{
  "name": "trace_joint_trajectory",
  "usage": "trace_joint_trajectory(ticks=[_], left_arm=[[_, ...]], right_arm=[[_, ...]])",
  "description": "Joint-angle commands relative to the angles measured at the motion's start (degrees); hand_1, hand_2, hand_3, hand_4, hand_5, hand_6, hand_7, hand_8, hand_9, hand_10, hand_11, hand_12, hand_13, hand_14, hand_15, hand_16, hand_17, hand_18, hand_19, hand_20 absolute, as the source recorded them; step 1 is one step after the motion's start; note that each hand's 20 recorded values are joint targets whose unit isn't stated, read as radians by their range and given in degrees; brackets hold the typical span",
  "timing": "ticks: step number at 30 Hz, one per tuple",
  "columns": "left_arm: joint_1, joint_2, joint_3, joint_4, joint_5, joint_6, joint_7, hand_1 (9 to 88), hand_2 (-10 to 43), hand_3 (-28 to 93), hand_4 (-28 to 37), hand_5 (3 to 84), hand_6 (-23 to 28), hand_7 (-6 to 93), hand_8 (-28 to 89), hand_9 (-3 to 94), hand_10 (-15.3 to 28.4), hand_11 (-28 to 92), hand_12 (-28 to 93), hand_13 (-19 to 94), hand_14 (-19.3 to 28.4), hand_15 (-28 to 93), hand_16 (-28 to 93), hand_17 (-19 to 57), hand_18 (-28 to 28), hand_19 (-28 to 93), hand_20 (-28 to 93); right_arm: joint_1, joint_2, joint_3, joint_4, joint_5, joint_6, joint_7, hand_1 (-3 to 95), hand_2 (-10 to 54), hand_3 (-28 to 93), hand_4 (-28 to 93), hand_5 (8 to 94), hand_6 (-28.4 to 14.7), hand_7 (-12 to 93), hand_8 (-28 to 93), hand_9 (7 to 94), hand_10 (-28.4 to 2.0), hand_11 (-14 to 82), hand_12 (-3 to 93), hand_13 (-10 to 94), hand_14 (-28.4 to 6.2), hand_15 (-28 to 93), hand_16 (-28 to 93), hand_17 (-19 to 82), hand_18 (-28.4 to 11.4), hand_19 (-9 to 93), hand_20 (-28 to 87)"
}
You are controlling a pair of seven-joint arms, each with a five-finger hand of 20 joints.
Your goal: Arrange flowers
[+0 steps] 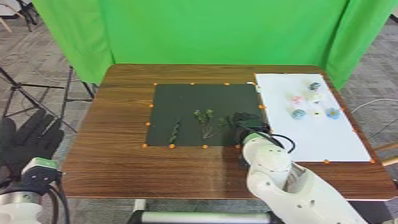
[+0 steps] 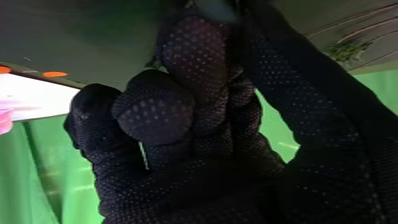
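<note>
The black-gloved right hand (image 2: 195,185) is over the dark mat (image 2: 80,35). A leafy green sprig (image 2: 346,50) and thin reddish stems (image 2: 360,31) lie on the mat. Orange dots (image 2: 54,74) mark its edge beside a white sheet (image 2: 40,97), where something pink (image 2: 5,119) sits. Behind hangs a green curtain (image 2: 53,160).

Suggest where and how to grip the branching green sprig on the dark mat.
I'd pinch the sprig by its thin bare stems, from the near side: they point toward the robot, while the leafy tops spread at the far end.
</note>
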Motion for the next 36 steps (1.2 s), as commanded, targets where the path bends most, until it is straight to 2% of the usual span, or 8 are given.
trace_joint_trajectory(ticks=[1, 12, 17, 20, 25, 28, 30, 36], left_arm=[[0.7, -0.89, 0.03, -0.36, -0.55, 0.57, 0.02, 21.6, 11.2, 72, -28.3, 35.6, 7.2, 17.2, -11, 29.9, 13.1, 22, 8, 19, 12.7, 31, -10, -4.4, 7.8, 22, 6], [0.7, -1.26, -0.25, -0.24, -0.25, -0.91, -0.57, 21.7, 10.9, 72, -28.3, 35.2, 7.1, 17.4, -11, 29.6, 13.1, 21, 8, 19, 12.7, 31, -10, -4.4, 8.0, 22, 6], [0.8, -1.28, -0.4, -0.21, -0.2, -0.82, -0.92, 21.7, 11.0, 72, -28.3, 35.1, 7.1, 17.2, -11, 29.4, 13.0, 21, 8, 19, 12.6, 31, -10, -4.5, 8.1, 22, 6], [0.8, -1.09, -0.37, -0.25, -0.22, -0.87, -0.7, 21.8, 11.0, 72, -28.3, 35.1, 7.1, 17.2, -11, 29.4, 13.0, 21, 8, 18, 12.6, 31, -10, -4.5, 8.1, 22, 6], [0.6, -0.7, -0.12, -0.15, -0.31, -1.38, -0.36, 21.7, 10.9, 72, -28.3, 35.1, 7.1, 17.0, -11, 29.4, 13.1, 21, 8, 18, 12.6, 31, -10, -4.5, 8.1, 21, 6], [1.0, -0.6, -0.16, -0.26, -0.52, -1.27, 0.07, 21.7, 11.0, 72, -28.3, 35.1, 7.0, 17.2, -11, 29.4, 13.0, 21, 8, 19, 12.7, 31, -10, -4.5, 8.3, 22, 6], [1.2, -0.67, -0.32, -0.3, -0.34, -1.3, -0.04, 21.8, 11.0, 72, -28.3, 35.1, 7.1, 17.2, -11, 29.4, 13.0, 21, 8, 19, 12.8, 32, -10, -4.5, 8.8, 23, 7], [1.9, -0.73, -0.81, -0.48, -0.87, -0.85, 0.68, 21.7, 11.0, 72, -28.3, 35.1, 7.2, 17.0, -11, 29.5, 13.0, 21, 8, 19, 12.9, 32, -10, -4.3, 8.9, 23, 7]], right_arm=[[-1.0, 0.4, 0.2, -0.5, 0.6, -1.7, 0.8, 43.5, -9.5, 71, -17, 69.2, -4.0, 48, 20, 83.8, -13.8, 42.0, 38.2, 81, -9.0, 65, 39, 52, -24.3, 93, 44], [-1.8, 1.1, 2.4, -5.0, -0.7, -3.3, 0.5, 37.1, -9.5, 72, -20, 69.1, -5.7, 41, 16, 81.0, -15.0, 43.0, 35.0, 79, -10.1, 65, 39, 50, -25.0, 93, 41], [-2.5, 1.9, 3.4, -7.0, -2.6, -1.9, 0.0, 34.8, -9.5, 73, -20, 69.9, -6.5, 39, -5, 80.4, -15.3, 42.3, 34.1, 78, -10.3, 65, 38, 49, -25.0, 93, 40], [-3.6, 2.8, 5.4, -9.1, -2.0, -0.9, -0.1, 34.4, -9.5, 73, -20, 69.7, -6.7, 37, -8, 80.3, -15.4, 42.1, 34.0, 78, -10.2, 64, 37, 49, -25.1, 93, 40], [-6.7, 7.8, 11.7, -10.5, -5.3, 6.0, -3.5, 34.2, -9.5, 72, -20, 69.6, -6.9, 34, -8, 80.2, -15.7, 41.3, 33.5, 78, -10.4, 64, 37, 49, -25.1, 93, 40], [-9.2, 11.1, 17.0, -9.6, -5.9, 10.8, -5.9, 35.0, -9.5, 74, -20, 67.4, -6.8, 29, -8, 75.7, -16.6, 34.4, 29.0, 74, -11.6, 64, 37, 45, -25.2, 93, 40], [-11.1, 13.2, 20.1, -9.2, -7.9, 13.4, -7.0, 35.7, -9.5, 77, -22, 61.3, -6.8, 25, -10, 65.0, -17.1, 24.4, 22.3, 69, -12.7, 70, 35, 43, -24.2, 93, 41], [-11.8, 14.8, 26.4, -8.0, -3.0, 3.0, -7.9, 37.1, -9.5, 80, -25, 56.5, -7.3, 19, -10, 57.2, -16.8, 16.3, 18.2, 66, -13.4, 74, 31, 39, -24.0, 93, 40]])
